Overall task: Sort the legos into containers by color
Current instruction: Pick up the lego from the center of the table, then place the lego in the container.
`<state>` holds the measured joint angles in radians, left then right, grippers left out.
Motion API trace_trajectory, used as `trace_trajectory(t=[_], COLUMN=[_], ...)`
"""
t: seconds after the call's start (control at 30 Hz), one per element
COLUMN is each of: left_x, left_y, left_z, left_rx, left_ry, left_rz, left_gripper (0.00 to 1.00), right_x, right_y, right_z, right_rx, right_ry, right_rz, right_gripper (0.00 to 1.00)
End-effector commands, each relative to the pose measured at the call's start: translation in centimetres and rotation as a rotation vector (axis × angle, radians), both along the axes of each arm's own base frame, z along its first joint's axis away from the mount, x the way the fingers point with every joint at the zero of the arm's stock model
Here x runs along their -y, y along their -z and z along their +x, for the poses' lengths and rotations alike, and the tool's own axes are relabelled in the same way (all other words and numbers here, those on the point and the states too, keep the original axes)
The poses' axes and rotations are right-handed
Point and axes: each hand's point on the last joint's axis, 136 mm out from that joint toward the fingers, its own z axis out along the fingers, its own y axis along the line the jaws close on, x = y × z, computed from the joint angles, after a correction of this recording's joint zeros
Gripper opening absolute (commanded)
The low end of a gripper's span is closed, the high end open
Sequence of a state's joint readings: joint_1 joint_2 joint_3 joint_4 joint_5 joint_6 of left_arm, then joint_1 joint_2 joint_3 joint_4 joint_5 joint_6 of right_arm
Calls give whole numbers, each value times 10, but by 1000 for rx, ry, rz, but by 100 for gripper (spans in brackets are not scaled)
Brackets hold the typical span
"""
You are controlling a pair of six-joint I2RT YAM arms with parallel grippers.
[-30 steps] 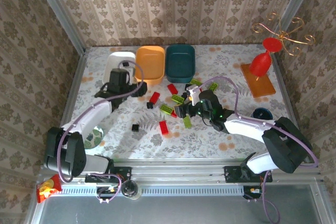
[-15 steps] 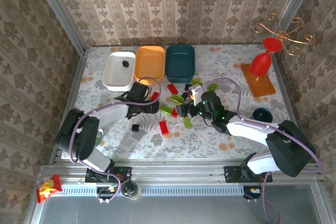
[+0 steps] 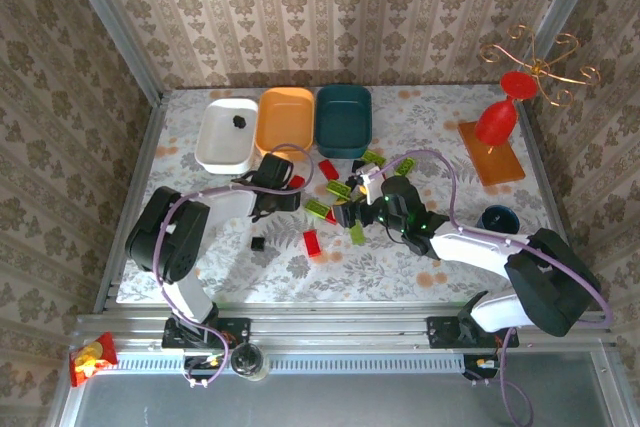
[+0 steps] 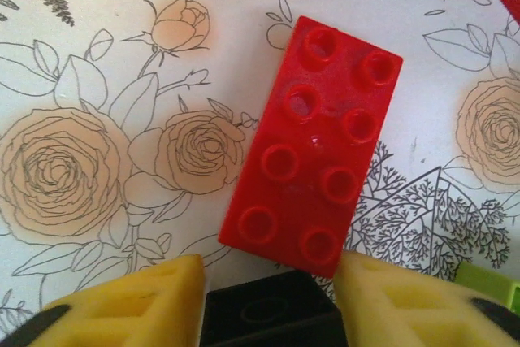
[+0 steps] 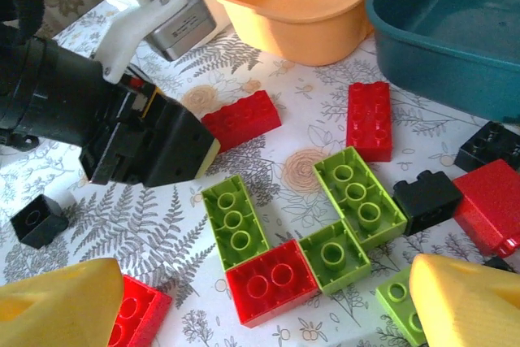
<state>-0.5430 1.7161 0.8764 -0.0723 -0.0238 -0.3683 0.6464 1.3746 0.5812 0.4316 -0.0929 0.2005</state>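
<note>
The left gripper (image 4: 268,302) is low over the table with its yellow pads (image 4: 146,302) closing on both sides of a small black lego cube (image 4: 268,314). A red eight-stud lego (image 4: 321,144) lies just beyond it. In the top view this gripper (image 3: 287,197) sits in front of the orange container (image 3: 285,122), between the white container (image 3: 228,142) and the teal container (image 3: 343,119). One black lego (image 3: 238,120) lies in the white one. The right gripper (image 5: 264,314) stands open over upturned green legos (image 5: 236,217) and a red one (image 5: 272,282).
A loose black cube (image 3: 258,243) and a red brick (image 3: 311,243) lie nearer the front. More red, green and black bricks are scattered before the teal container. A dark blue cup (image 3: 497,217), a red goblet on an orange board (image 3: 497,122) and a gold wire stand (image 3: 540,62) are at the right.
The left arm has come back from the white container, where a black brick now lies, down to the pile, and its jaws are closing on a black cube. The right arm has barely moved.
</note>
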Motion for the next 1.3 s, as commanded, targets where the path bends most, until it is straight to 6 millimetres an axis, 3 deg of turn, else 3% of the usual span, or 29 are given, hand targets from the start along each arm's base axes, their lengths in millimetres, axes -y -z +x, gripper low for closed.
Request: trace_trajectory(t=[0.0, 0.17, 0.37, 0.5, 0.63, 0.77, 0.97, 1.17, 1.27], left_x=[3, -11, -42, -82, -119, -148, -173, -188, -190], left_y=[-4, -15, -59, -106, -134, -134, -102, -78, -79], left_z=[2, 0, 10, 37, 75, 119, 185, 232, 243], left_rx=[19, 64, 170, 275, 336, 339, 258, 195, 167], left_ry=[-2, -34, -95, -196, -292, -377, -435, -454, -453], left_rz=[-17, -3, -19, -68, -69, -60, -1, 52, 66], left_gripper=[38, 32, 29, 29, 30, 30, 32, 39, 50], right_x=[-12, -13, -14, -15, -15, -14, -9, -8, -10], right_y=[-8, -8, -9, -10, -10, -7, -11, -10, -9], right_z=[-3, -4, -4, -4, -4, -5, -5, -5, -4], right_rx=[34, 37, 37, 38, 36, 35, 56, 57, 54], right_ry=[-57, -62, -62, -63, -62, -58, -43, -39, -41], right_rz=[17, 11, 12, 12, 10, -4, -15, -19, -17], right_gripper=[92, 92, 92, 92, 92, 92, 92, 92, 92])
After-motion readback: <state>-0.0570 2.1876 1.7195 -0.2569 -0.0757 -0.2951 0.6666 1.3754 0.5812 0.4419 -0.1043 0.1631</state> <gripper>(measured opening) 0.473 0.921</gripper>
